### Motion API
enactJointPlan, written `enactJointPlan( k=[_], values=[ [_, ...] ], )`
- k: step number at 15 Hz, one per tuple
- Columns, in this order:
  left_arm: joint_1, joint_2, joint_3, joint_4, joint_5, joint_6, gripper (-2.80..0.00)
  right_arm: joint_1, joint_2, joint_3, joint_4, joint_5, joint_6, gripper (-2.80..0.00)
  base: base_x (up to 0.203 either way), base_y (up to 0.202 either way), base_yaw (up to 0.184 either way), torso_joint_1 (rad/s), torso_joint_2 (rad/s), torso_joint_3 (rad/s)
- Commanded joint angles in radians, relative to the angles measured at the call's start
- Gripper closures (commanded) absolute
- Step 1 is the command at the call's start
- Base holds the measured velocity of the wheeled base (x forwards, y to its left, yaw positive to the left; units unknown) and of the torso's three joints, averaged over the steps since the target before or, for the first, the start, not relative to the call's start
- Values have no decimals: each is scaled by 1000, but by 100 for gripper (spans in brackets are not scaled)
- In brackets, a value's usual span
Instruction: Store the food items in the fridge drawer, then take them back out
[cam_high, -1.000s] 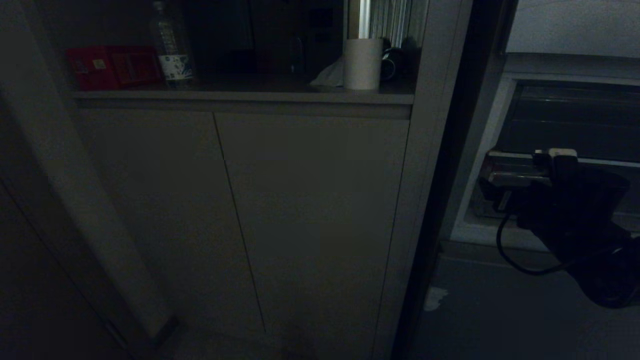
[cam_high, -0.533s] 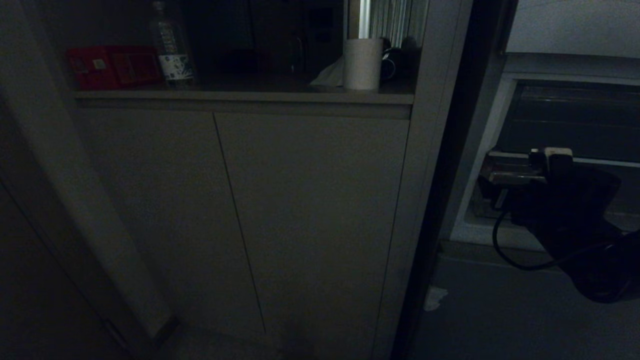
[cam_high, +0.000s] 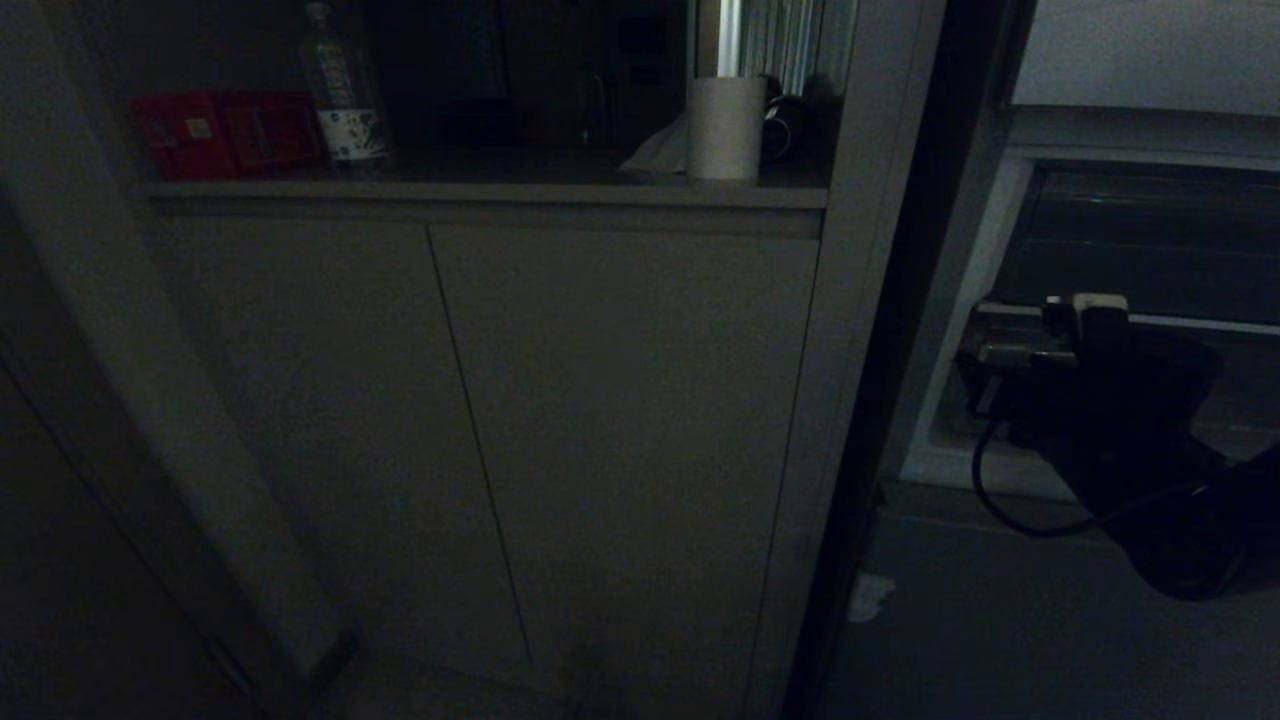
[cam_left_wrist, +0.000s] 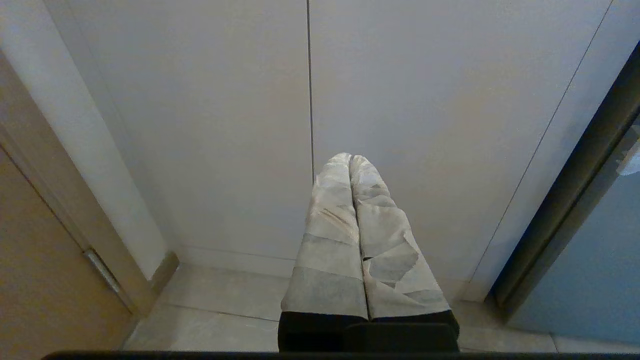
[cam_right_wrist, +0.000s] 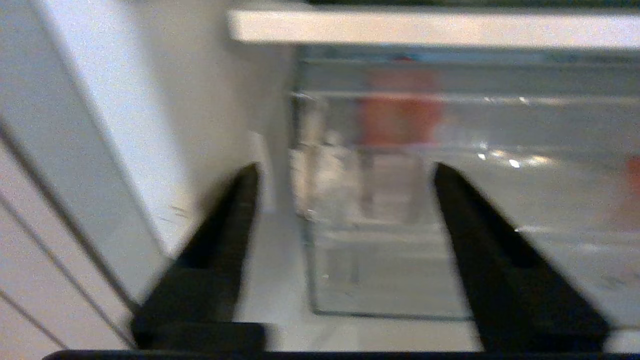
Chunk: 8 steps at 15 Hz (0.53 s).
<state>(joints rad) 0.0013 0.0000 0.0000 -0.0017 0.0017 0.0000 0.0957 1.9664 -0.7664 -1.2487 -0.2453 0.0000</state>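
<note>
head view: dim matte cabinet doors (cam_high: 620, 420); the right gripper (cam_high: 985, 355) reaches into the fridge opening.
left wrist view: the tape-wrapped left gripper (cam_left_wrist: 351, 159) is pressed shut, empty.
right wrist view: the black fingers (cam_right_wrist: 235, 215) stand apart, empty, before the clear fridge drawer (cam_right_wrist: 400, 240); a blurred red-orange food item (cam_right_wrist: 400, 110) lies inside.

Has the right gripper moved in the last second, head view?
Yes. The right gripper has shifted slightly left and up against the fixed white fridge frame, which has not shifted; it sits at the drawer.
</note>
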Motion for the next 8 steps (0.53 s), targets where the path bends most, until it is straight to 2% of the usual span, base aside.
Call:
enactJointPlan(
  k=[1, 8],
  values=[
    [0, 2, 0, 0, 0, 0, 0, 14, 17, -23, -6, -2, 1, 0, 0, 0, 0, 0, 0, 0],
    [0, 1, 0, 0, 0, 0, 0, 39, 32, -44, -3, -5, 4, 0, 0, 0, 0, 0, 0, 0]
  ],
)
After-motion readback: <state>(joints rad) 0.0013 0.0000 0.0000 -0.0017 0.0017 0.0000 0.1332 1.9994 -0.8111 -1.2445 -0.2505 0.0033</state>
